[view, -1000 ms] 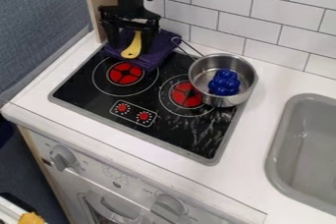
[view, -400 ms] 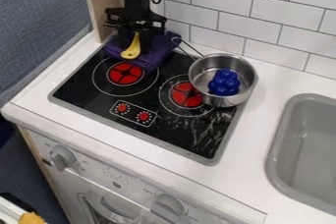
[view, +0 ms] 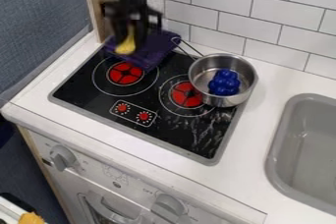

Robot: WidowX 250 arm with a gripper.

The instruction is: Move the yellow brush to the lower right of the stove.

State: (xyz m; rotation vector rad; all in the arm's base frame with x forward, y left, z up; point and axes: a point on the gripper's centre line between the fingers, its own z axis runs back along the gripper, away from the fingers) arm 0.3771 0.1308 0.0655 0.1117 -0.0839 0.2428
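The black stove [view: 174, 130] lies nearest, a steel pot [view: 197, 73] over its right side. Beyond the far-left red burner [view: 125, 73] is the yellow brush [view: 126, 46] — slender above, broader and rounded at its lower end, its outline smeared. The black gripper [view: 130, 40] has it pinched, pointing downward — in front of the purple cloth [view: 156, 47], by the stove's far-left corner.

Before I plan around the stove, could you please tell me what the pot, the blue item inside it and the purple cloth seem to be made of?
The pot looks like polished metal, perhaps stainless steel: silvery, with bright reflections. The blue item looks like glossy plastic or rubber, given highlights on its rounded lobes. The purple cloth seems a soft, matte fabric, without shine.
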